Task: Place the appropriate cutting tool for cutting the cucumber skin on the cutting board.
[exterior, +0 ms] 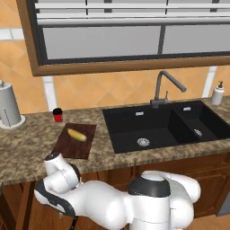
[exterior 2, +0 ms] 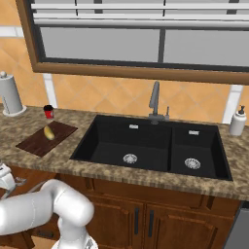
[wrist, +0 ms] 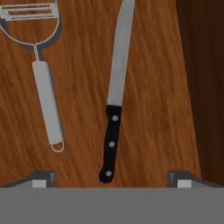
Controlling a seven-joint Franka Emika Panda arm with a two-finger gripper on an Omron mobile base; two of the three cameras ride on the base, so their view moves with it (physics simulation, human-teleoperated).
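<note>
Hand view: peeler (wrist: 43, 94) upper left of gripper (wrist: 112, 178).

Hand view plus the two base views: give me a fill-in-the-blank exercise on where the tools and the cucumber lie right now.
1. The cucumber lies on the ____.
2. In the hand view, the peeler lies beside a black-handled ____.
3. Both tools rest on a surface made of ____.
4. Behind the cutting board, near the wall, stands a small ____ cup.

Missing words: cutting board; knife; wood; red
</note>
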